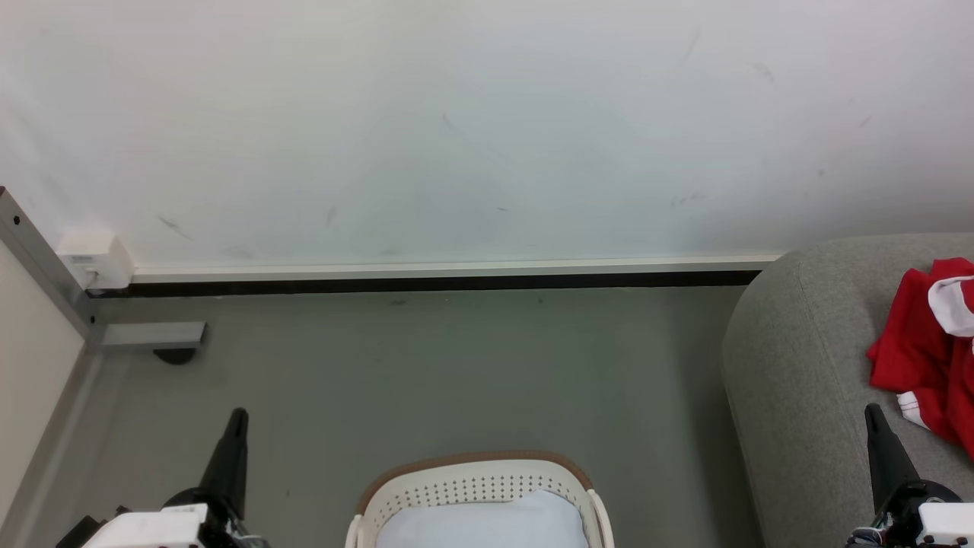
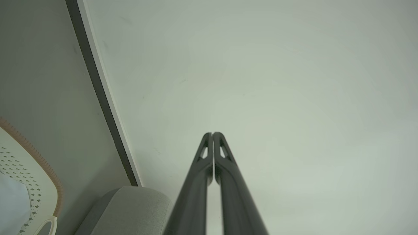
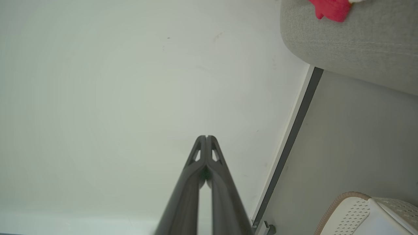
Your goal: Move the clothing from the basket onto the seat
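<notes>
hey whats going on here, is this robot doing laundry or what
Laundry goes from the basket to the grey seat. Red clothing lies on the seat, while the basket, on the floor, has a pale cushion in it. The left gripper and right gripper are both shut and empty, pointing toward the wall.

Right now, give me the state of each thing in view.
clothing: crumpled, lying on the seat.
basket: upright on the floor, cushion inside.
cushion: resting in the basket.
seat: bearing the clothing.
left tool: shut, empty.
right tool: shut, empty.
</notes>
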### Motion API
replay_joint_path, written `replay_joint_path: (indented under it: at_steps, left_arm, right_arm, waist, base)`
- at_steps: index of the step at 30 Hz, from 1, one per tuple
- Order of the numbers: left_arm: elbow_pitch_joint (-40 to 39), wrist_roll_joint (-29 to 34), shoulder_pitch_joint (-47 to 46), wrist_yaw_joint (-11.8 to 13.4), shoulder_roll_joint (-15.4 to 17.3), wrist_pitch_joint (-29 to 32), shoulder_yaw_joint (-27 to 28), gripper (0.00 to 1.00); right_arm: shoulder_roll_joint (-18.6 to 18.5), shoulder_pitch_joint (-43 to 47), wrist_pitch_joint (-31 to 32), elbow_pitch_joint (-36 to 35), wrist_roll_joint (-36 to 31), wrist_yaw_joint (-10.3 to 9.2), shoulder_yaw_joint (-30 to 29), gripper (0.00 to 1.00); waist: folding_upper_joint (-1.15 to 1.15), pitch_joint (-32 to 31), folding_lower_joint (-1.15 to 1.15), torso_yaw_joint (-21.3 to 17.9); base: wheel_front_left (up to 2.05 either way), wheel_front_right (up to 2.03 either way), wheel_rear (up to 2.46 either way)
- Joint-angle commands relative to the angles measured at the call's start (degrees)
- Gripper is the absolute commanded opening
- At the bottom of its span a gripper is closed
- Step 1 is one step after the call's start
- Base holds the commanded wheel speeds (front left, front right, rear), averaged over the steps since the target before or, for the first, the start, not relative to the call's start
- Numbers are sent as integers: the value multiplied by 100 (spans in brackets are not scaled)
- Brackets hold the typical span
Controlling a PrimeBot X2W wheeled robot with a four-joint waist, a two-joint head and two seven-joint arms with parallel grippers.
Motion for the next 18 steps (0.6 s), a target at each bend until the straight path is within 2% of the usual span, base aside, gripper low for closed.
replay_joint_path:
  at_steps: [1, 18]
  left_arm:
    - [-20, -78, -54, -20, 12, 23, 15, 0]
    - [-21, -78, -54, -20, 12, 23, 14, 0]
  right_arm:
    - [-16, -69, 24, 12, -14, -12, -17, 0]
    - [4, -72, 46, 14, -31, -12, -41, 0]
  waist:
    - [0, 0, 0, 0]
    - [0, 0, 0, 0]
  base:
    - [0, 0, 0]
    - [0, 0, 0]
